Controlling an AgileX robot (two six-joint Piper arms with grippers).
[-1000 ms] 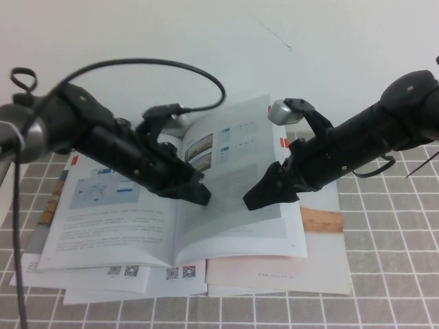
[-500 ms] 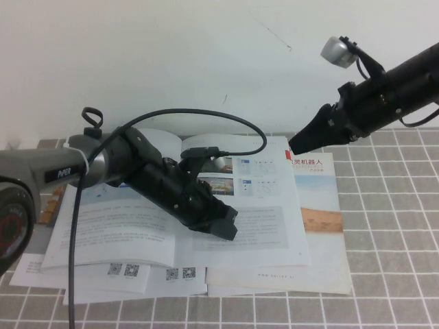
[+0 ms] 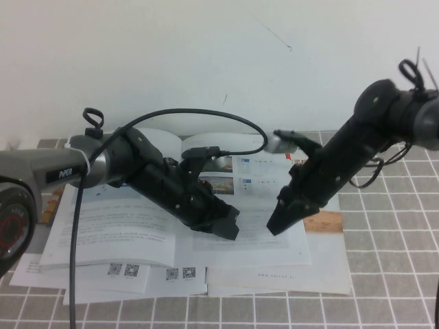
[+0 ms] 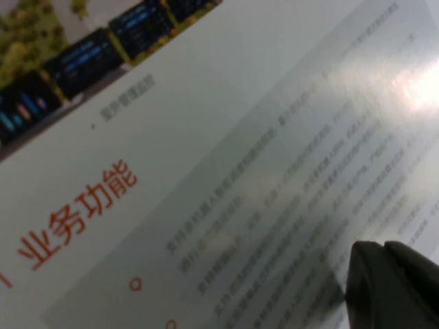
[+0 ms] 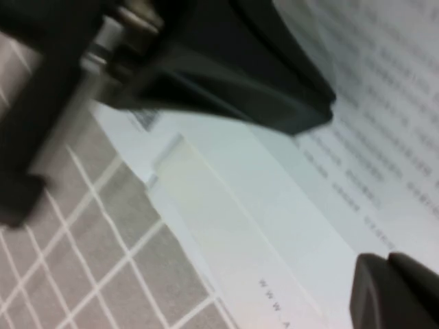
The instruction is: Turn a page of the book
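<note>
The book (image 3: pixel 123 233) lies open and flat on the checked cloth. Its left sheet, the page (image 3: pixel 110 223), shows small text; my left arm hides its upper part. The right sheet (image 3: pixel 264 236) shows two landscape photos, blue panels and a grey text block. My left gripper (image 3: pixel 232 227) is shut, its tips pressing on the right sheet near its middle. In the left wrist view the gripper (image 4: pixel 394 274) rests on grey text below an orange heading (image 4: pixel 75 219). My right gripper (image 3: pixel 276 225) is shut, its tip at the right sheet's lower right part; it also shows in the right wrist view (image 5: pixel 394 288).
A booklet with a red title and tan band (image 3: pixel 322 221) sticks out under the book's right side. White QR-code booklets (image 3: pixel 123 271) stick out below. The grey checked cloth (image 3: pixel 384 274) lies to the right and front. A white wall stands behind.
The curled-up right sheet has dropped flat. My left gripper moved down and a little right onto it. My right arm swung up to the back right, then came back down onto the right sheet.
</note>
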